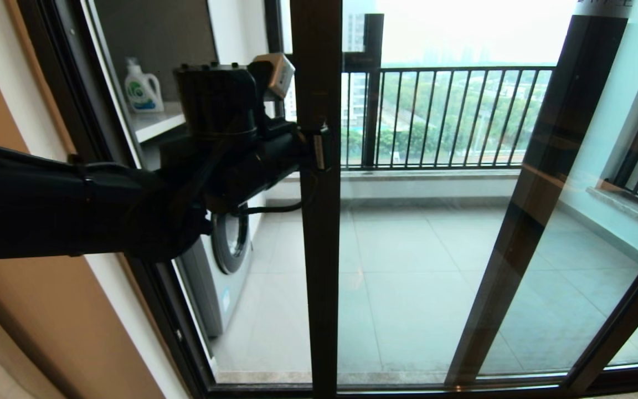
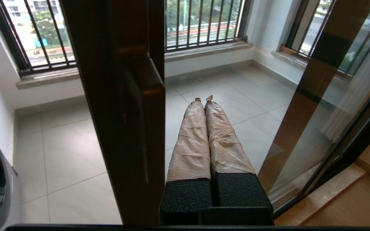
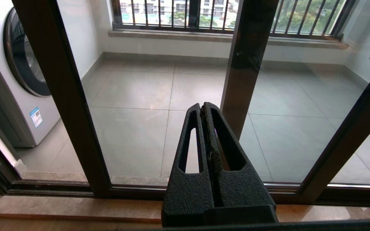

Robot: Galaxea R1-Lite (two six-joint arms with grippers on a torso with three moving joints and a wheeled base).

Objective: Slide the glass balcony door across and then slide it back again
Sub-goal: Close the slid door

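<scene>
You see the pale tiled balcony floor (image 1: 407,266) carrying a washing machine (image 1: 225,266) at its left edge.

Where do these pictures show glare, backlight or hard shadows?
Head view: the sky is washed out white above the railing, the left arm dark against it. Left wrist view: the glass balcony door stile is shaded against bright tiles. Right wrist view: soft daylight, no hard shadows.

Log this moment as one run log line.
left gripper: shut, beside glass balcony door handle stile | right gripper: shut, idle, low
</scene>
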